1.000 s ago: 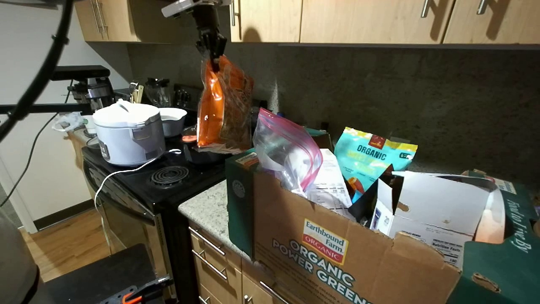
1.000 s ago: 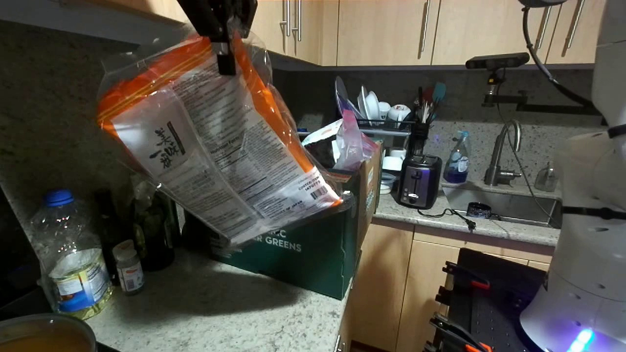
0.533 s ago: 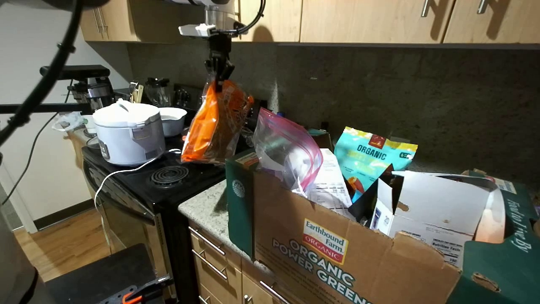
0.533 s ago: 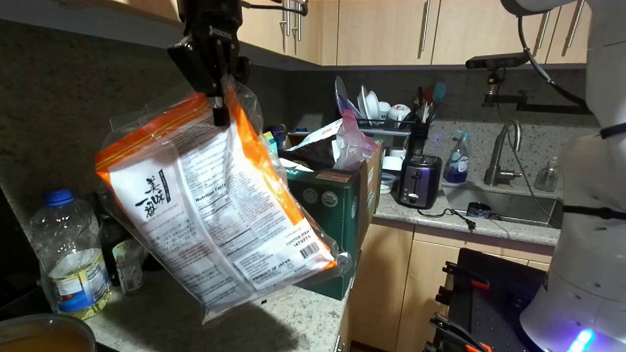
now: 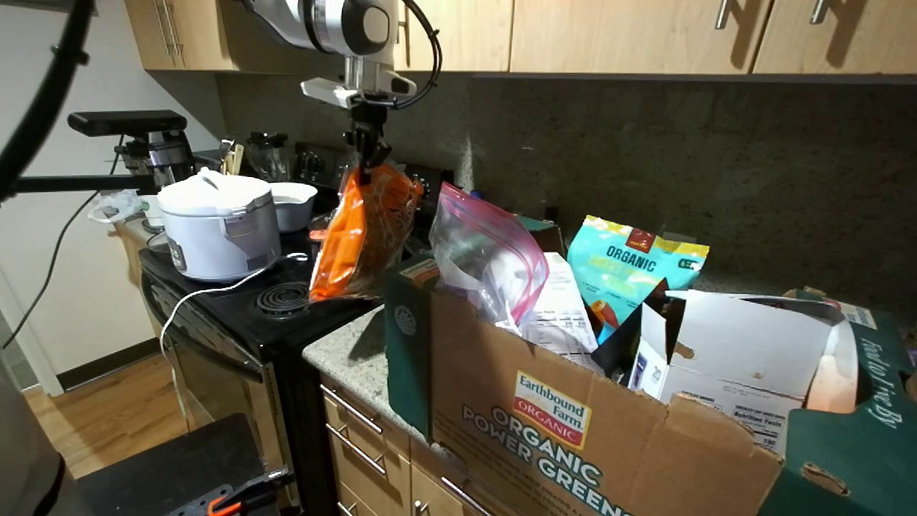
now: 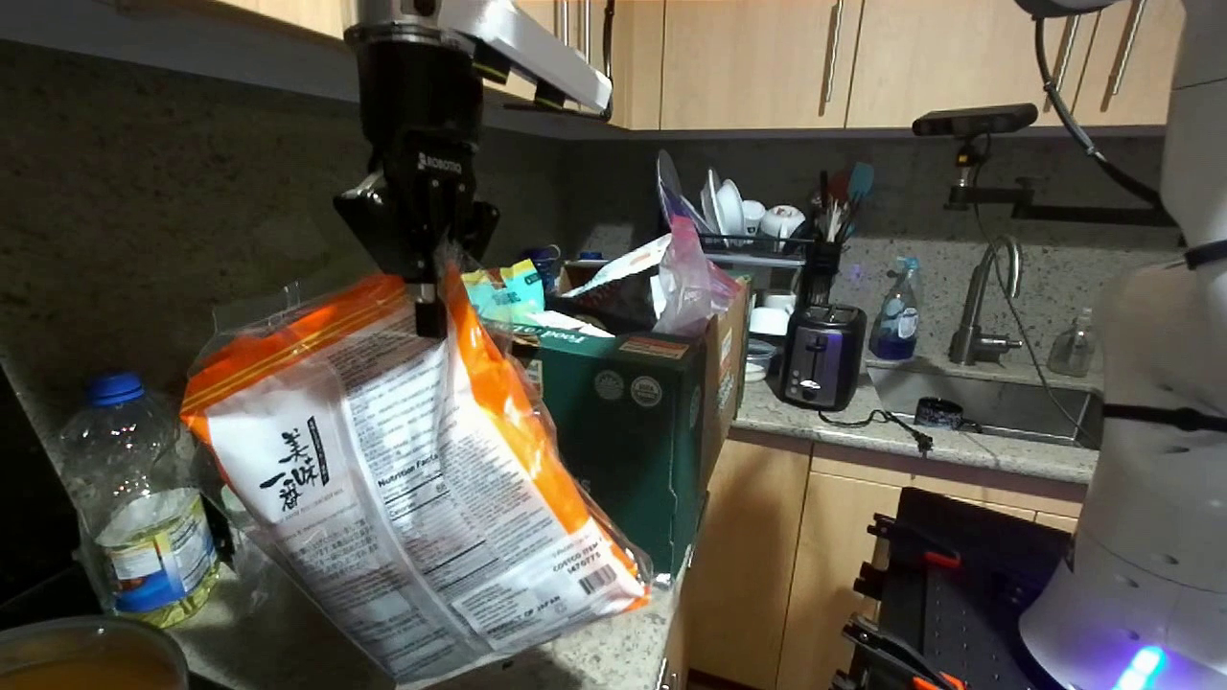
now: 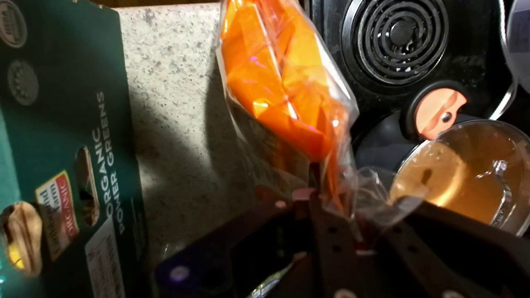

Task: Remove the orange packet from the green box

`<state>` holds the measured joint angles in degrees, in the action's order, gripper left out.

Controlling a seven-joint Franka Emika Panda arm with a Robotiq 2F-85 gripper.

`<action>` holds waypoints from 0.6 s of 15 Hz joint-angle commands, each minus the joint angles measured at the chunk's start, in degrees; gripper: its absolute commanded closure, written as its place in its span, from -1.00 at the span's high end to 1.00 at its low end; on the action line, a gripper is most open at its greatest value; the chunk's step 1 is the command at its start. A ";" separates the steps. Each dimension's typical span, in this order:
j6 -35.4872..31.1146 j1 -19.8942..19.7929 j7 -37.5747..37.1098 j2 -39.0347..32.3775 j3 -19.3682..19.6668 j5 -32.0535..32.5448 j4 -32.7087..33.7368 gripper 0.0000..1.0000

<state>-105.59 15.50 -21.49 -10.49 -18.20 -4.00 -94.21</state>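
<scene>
The orange packet (image 5: 367,233) hangs tilted below my gripper (image 5: 365,174), outside the green box (image 5: 410,351). In an exterior view its white printed back (image 6: 412,479) faces the camera, and the gripper (image 6: 428,311) is shut on its upper edge. In the wrist view the orange packet (image 7: 275,74) hangs from the gripper (image 7: 325,190) over the counter edge beside the stove. The green box (image 7: 70,107) stands apart at the left there, and its green side panel (image 6: 618,431) shows behind the packet in an exterior view. The packet's bottom appears above the surface.
The pinkish bag (image 5: 487,258) and the teal packet (image 5: 630,261) stick up from the box. A rice cooker (image 5: 218,226) stands on the stove (image 5: 215,315). A glass-lidded pot (image 7: 459,174) is near the gripper. An oil bottle (image 6: 144,517) stands on the counter (image 6: 613,632).
My gripper has moved down with the orange packet in its grip. The packet hangs lower beside the box, and more of the arm shows. The box has not moved.
</scene>
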 commanded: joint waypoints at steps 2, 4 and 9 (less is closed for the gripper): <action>-16.50 0.56 1.43 6.68 1.95 0.43 -12.15 -0.99; -25.29 0.68 0.57 7.28 2.13 1.40 -16.33 -0.99; -40.10 0.91 -1.58 6.66 2.64 3.60 -23.86 -0.99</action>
<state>-139.56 15.56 -21.73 -6.22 -16.54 -1.55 -113.04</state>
